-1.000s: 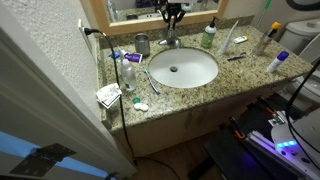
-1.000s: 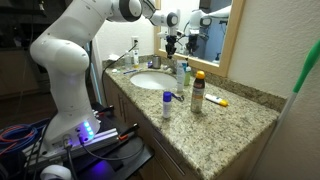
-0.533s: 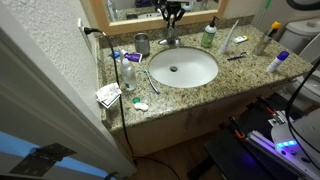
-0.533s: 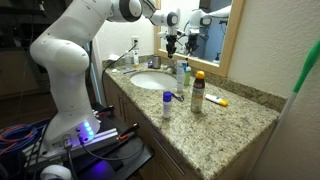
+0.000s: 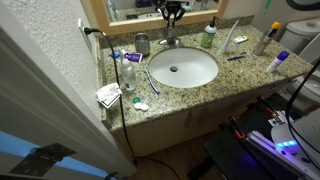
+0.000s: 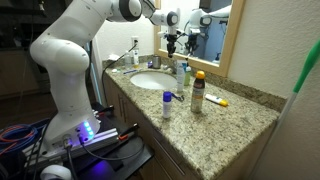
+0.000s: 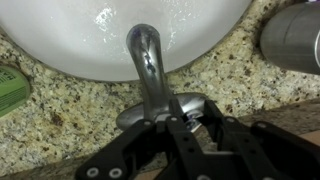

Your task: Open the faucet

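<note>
Wrist view — jaws at faucet (image 7: 147, 62)

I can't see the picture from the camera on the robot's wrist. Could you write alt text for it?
A silvery faucet seen from above, its spout reaching over a white basin, with the robot's black pincer close at its base at the bottom. Speckled granite counter lies around it, and a metal cup shows at upper right.

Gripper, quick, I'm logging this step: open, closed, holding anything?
Gripper: at the faucet lever, fingers partly closed; whether it grips the lever cannot be told.
</note>
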